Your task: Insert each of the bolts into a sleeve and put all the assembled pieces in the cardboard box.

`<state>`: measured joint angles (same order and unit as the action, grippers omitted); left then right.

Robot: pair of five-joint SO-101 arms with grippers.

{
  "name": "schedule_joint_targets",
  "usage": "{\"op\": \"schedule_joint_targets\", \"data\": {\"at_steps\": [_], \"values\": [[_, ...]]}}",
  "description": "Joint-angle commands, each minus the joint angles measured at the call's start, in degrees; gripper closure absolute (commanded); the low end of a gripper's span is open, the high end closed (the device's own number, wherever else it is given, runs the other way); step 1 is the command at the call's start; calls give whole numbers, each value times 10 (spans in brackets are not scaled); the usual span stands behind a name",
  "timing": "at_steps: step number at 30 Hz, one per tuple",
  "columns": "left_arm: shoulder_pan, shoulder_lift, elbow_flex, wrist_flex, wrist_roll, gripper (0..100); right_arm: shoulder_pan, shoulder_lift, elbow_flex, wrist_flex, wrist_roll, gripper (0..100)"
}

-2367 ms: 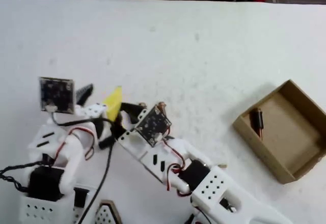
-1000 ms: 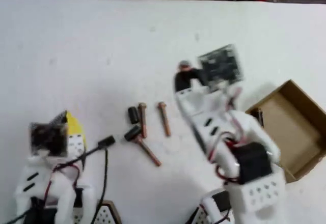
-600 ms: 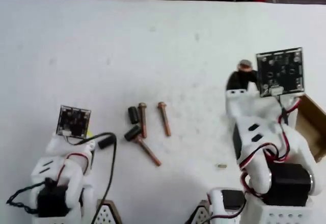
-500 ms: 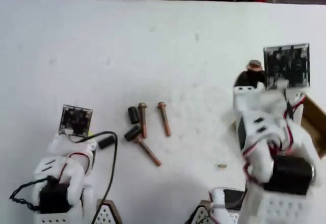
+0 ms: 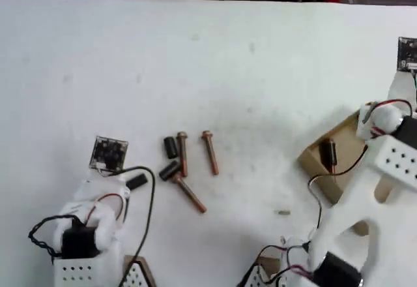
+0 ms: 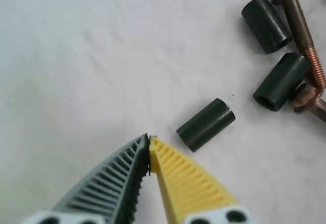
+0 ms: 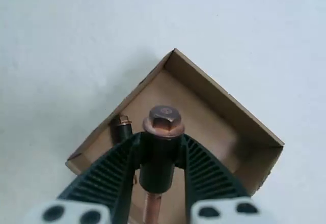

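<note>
no readable text, labels or numbers anywhere (cardboard box (image 5: 348, 140) plain, unprinted)

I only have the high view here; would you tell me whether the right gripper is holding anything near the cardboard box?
Observer: Yes. The right gripper is shut on an assembled bolt and sleeve, with the bolt head just past the fingertips and the cardboard box beneath it.
Operator: Thank you. And is the left gripper holding anything?
Observer: No. The left gripper is shut and empty, with its tips just short of a loose sleeve lying on the table.
</note>
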<state>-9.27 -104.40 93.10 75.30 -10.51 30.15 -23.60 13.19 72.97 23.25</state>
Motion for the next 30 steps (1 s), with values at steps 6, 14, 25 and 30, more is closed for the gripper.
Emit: {"op": "schedule_joint_targets", "data": {"at_steps": [6, 14, 25, 30], "values": [[-7, -4, 35, -11, 2, 976, 41, 84, 14, -19, 77, 980], [-7, -4, 40, -15, 4, 976, 41, 182, 60, -108, 105, 980], [-6, -4, 40, -15, 4, 976, -6, 288, 59, -167, 149, 978], [-6, -4, 40, -15, 4, 976, -19, 302, 62, -188, 148, 977]]}}
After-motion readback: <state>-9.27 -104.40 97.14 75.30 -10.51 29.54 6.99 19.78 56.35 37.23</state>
